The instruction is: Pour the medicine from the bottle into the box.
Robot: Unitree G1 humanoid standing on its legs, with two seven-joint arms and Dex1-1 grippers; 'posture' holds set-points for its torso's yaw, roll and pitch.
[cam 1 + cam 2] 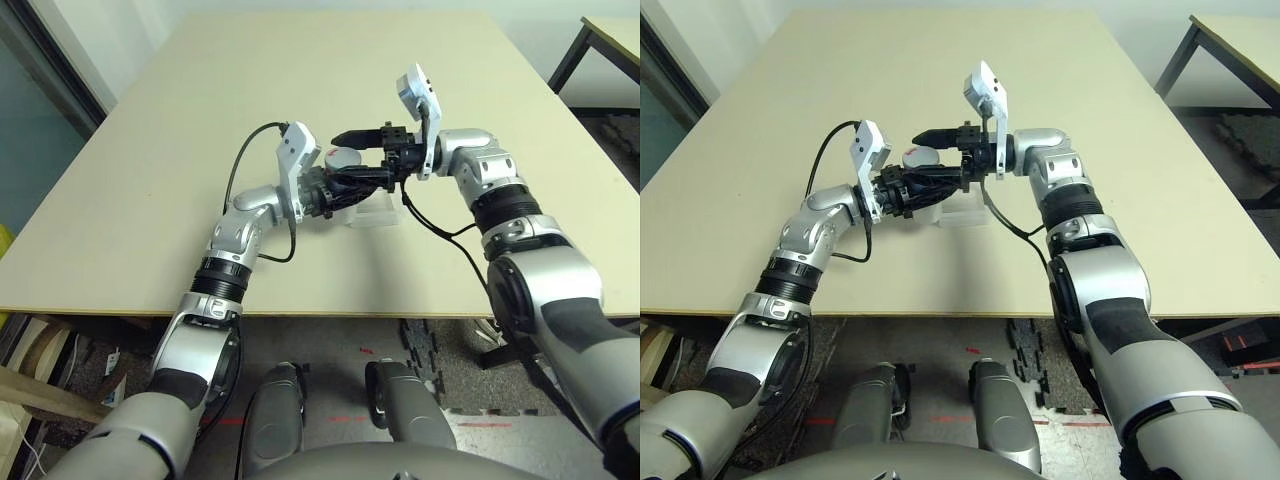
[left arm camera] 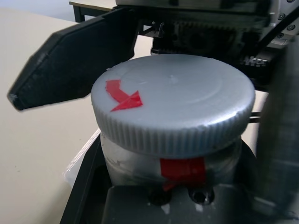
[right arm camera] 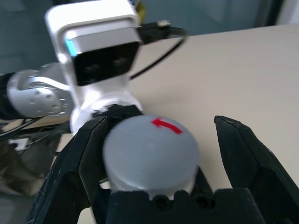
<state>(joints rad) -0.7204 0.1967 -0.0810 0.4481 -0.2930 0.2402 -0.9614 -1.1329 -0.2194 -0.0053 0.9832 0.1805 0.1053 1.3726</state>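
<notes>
Bottle [image 2: 173, 140] clamped in left claw [image 1: 335, 190], capped, right claw [image 3: 154, 154] spread wide around cap [image 3: 149, 149], box [image 1: 372, 213] beneath

We see the bottle [image 2: 173, 121], silver-grey with a ribbed round cap bearing a red arrow, held upright above the surface [image 1: 150, 180]; just beside it sits the clear box [image 1: 372, 216].

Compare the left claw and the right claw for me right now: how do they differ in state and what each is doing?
The left claw is shut on the bottle, gripping its silver body below the cap; the right claw is open, holding nothing.
The left claw carries the bottle above the table; the right claw's fingers stand either side of the cap without closing on it.
Both are black, two-fingered, and meet at the bottle.
</notes>
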